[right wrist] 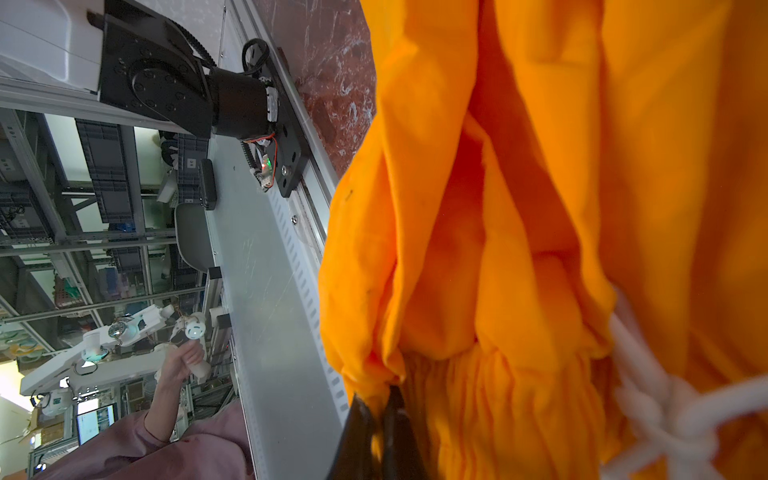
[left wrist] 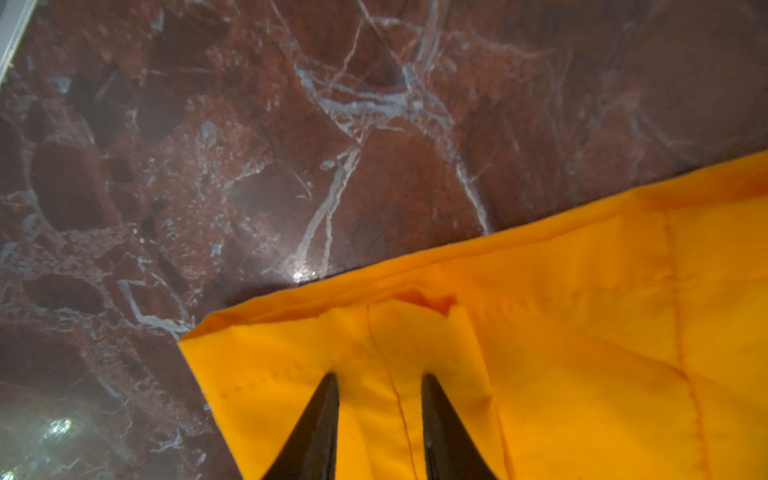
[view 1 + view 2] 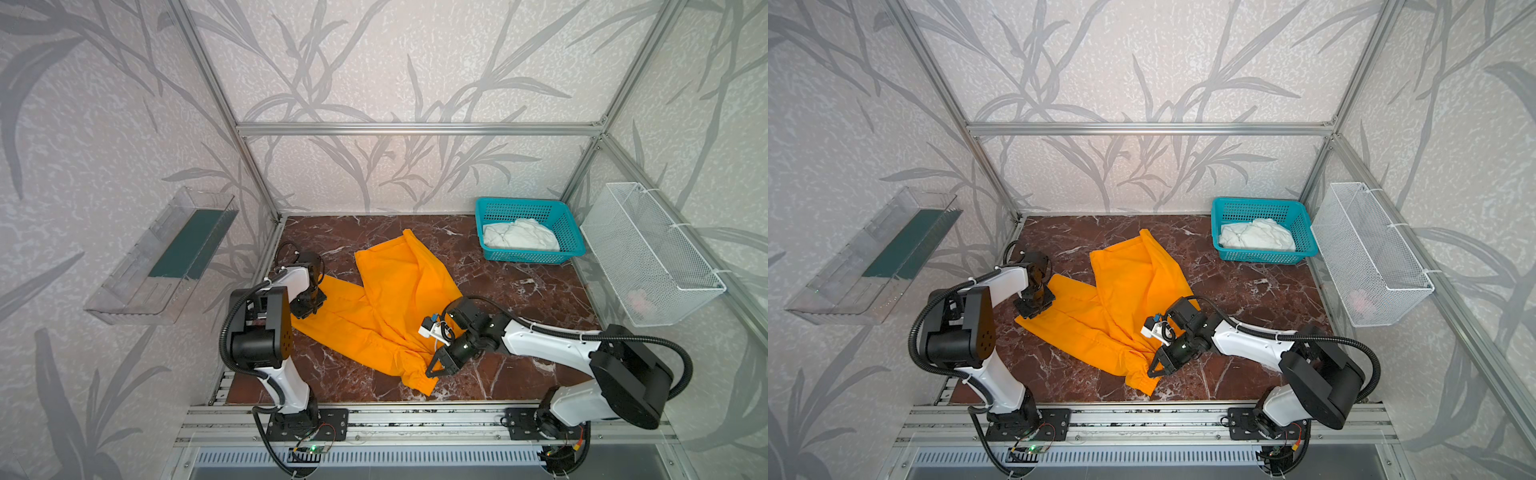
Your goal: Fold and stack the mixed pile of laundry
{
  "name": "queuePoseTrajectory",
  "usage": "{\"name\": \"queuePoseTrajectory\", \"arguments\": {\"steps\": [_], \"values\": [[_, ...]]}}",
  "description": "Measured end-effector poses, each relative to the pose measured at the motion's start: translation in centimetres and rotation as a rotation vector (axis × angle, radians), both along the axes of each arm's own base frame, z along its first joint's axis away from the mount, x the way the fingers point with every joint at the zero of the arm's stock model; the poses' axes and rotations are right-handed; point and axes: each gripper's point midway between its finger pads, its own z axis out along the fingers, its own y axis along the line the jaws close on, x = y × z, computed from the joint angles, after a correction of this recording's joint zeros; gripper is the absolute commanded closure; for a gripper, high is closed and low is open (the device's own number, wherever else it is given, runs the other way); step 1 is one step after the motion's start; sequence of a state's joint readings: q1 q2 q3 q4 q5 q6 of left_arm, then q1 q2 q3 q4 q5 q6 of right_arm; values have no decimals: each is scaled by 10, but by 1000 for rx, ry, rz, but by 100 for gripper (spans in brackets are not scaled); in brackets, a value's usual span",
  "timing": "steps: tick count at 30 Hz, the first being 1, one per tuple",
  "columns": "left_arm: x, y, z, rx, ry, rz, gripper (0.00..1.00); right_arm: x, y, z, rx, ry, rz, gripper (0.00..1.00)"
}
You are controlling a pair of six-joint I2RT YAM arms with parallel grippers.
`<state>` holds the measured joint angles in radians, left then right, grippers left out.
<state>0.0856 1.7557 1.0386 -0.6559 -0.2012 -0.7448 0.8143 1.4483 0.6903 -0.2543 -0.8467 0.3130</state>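
Top views, orange trousers (image 3: pixel 399 299) (image 3: pixel 1125 299): they lie unfolded and creased across the middle of the bench (image 3: pixel 519 299) (image 3: pixel 1246 291). One leg runs toward your left arm and the other toward the far wall.
Top views, white shirt (image 3: pixel 519 237) (image 3: pixel 1254 235): it sits crumpled in the teal basket (image 3: pixel 528 255) (image 3: pixel 1262 255) at the far right corner, well apart from both arms.
Top views, progress: you look early in the task. No clean fold shows and nothing is stacked, so both garments are left to do.
Top views, room: you have bare bench to the right of the trousers and at the front left. The waistband corner lies near the bench's front edge, and the left leg's hem is near the left frame.
Left wrist, left end effector (image 2: pixel 378 380): the jaws stand narrowly apart, with the tips down on the hem corner and a seam between them. No cloth is pinched yet.
Left wrist, edge: the hem lies flat, with bare bench beyond it.
Right wrist, right end effector (image 1: pixel 380 399): it is clamped tight on the gathered waistband, and the white drawstring (image 1: pixel 648 399) is just beside it.
Right wrist, room: the front rail is near the held corner. Any fold should probably carry away from it.
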Motion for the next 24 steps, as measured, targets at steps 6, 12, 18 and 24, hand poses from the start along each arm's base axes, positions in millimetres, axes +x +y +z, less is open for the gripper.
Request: {"name": "queuePoseTrajectory", "arguments": {"steps": [6, 12, 18, 24], "values": [[4, 3, -1, -8, -16, 10, 65, 0, 0, 0, 0, 0, 0, 100], [9, 3, 0, -24, -44, 19, 50, 0, 0, 0, -1, 1, 0, 100], [13, 2, 1, -49, -59, 21, 50, 0, 0, 0, -1, 0, 0, 100], [25, -2, 5, -86, -106, 24, 50, 0, 0, 0, -1, 0, 0, 100]]}}
